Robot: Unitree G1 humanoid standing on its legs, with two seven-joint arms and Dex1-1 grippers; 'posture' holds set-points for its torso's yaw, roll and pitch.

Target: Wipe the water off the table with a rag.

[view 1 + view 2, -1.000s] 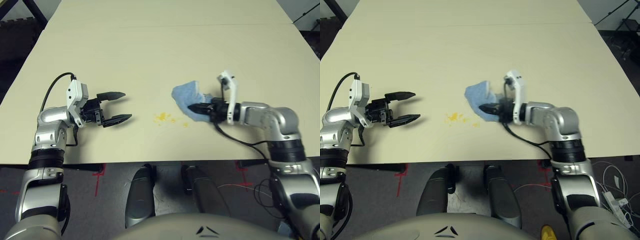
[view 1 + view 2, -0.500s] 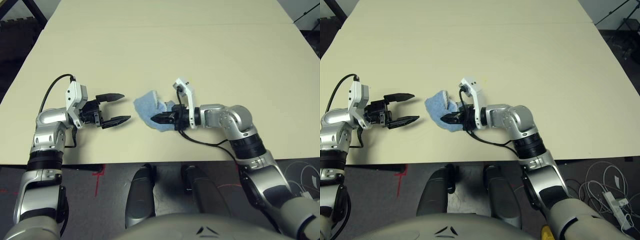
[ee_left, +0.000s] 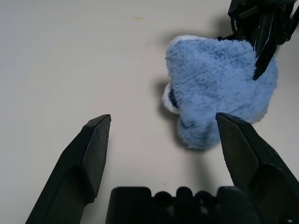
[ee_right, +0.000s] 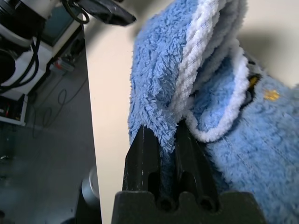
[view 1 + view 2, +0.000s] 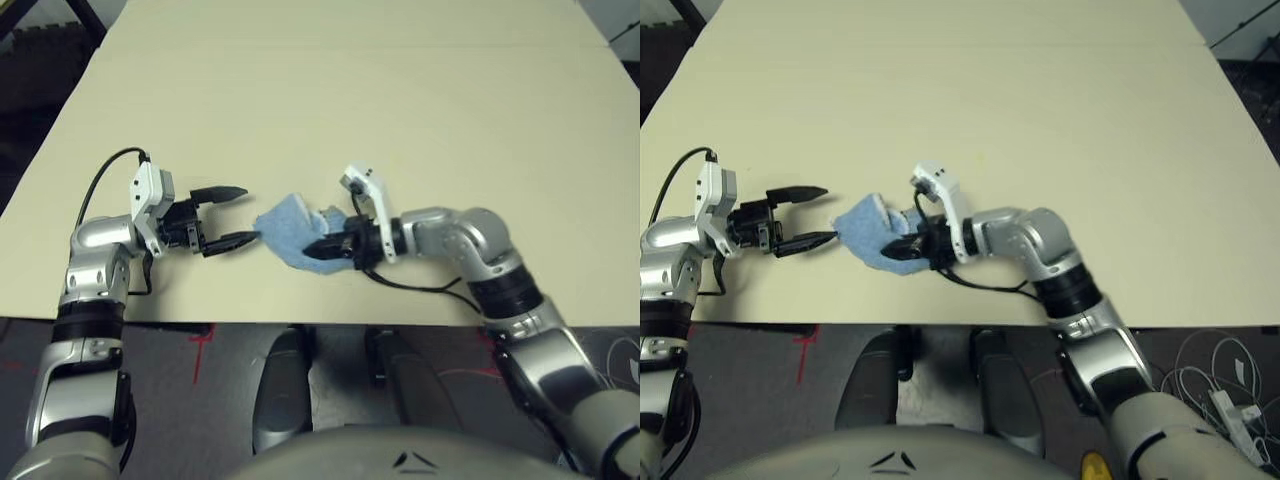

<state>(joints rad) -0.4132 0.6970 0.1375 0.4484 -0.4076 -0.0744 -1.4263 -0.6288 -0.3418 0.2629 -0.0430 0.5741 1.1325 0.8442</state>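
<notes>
1. Rag (image 5: 290, 230): you see a light blue terry cloth, deep and fluffy in its pile, with a paler ribbed hem (image 4: 205, 42); two small yellow-orange marks stain the fabric.
2. Desk (image 5: 330, 100): your working surface is pale cream, smooth and matt, with no visible grain.
3. Right gripper (image 5: 312, 249): its jaws are black, matt, hard plastic in look, pressed into the pile of the rag.
4. Left gripper (image 5: 245, 213): you see the same black matt jaws, smooth-faced with bevelled edges.
5. Forearms (image 5: 450, 232): silver, metallic shells with a soft sheen.
6. Wrist mounts (image 5: 150, 195): white, smooth plastic, joined by black cables (image 5: 105, 170).
</notes>
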